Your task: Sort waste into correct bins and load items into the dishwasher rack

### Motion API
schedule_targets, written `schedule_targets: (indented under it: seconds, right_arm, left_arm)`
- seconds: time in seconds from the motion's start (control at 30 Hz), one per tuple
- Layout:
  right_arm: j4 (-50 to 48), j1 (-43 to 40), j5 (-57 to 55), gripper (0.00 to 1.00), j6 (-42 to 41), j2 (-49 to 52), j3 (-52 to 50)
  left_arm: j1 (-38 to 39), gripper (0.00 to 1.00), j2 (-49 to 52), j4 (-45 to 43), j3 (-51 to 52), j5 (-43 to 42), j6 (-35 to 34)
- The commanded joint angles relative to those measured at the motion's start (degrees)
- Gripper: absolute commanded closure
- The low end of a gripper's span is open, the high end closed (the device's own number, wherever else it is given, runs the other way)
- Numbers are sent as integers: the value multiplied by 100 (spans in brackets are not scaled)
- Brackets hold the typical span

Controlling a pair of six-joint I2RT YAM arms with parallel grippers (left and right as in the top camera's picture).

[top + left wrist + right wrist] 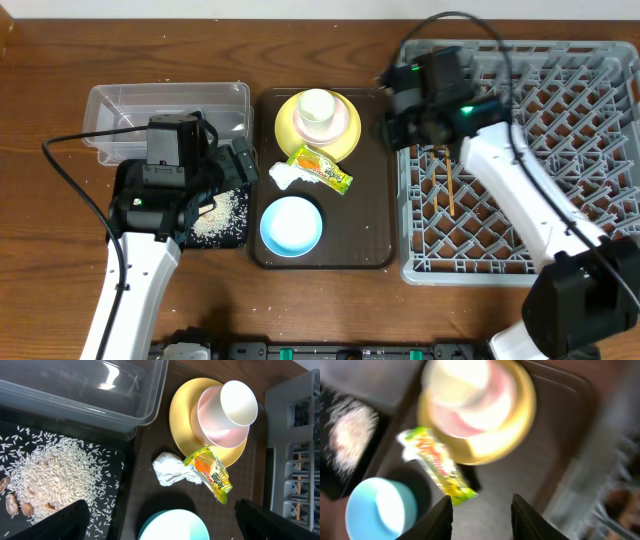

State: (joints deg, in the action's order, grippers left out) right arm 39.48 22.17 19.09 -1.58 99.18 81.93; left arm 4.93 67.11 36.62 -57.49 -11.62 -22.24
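My right gripper [481,519], fingers apart and empty, hovers right of the yellow plate [288,128]. My left gripper [172,521], left of the plate, gapes wide. Wrapper [322,168] and tissue [283,177] lie against the plate's near edge. Reaching for them, I could clip the stacked cup [317,105] and topple it.

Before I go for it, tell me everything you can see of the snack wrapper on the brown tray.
The snack wrapper is a small, crinkled foil-like packet, yellow-green with an orange printed panel. It lies flat and diagonal on the brown tray, between the yellow plate and the light blue bowl. One end reaches the plate's rim; the crumpled white tissue touches its side. Nothing grips it.
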Motion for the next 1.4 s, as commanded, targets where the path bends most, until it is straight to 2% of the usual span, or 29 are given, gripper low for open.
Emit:
schedule_targets:
  seconds: [0.0, 0.2, 0.53, 0.9, 1.37]
  right_arm:
    - [-149, 376, 94, 63, 634, -35, -87]
    - [-258, 922, -634, 63, 638, 120, -219]
    - [-358, 1381, -671, 65, 638, 914, -221]
    - [-546, 1427, -688, 64, 638, 1718, -221]
    - [-549, 1427, -879, 61, 640, 1849, -223]
  left_arm:
    - [-26, 5, 20, 2, -76, 35, 50]
    - [-26, 4, 20, 2, -76, 35, 50]
    - [-26, 5, 20, 2, -76, 35, 50]
    - [-26, 5, 20, 2, -76, 35, 50]
    - [-26, 5, 20, 2, -76, 35, 50]
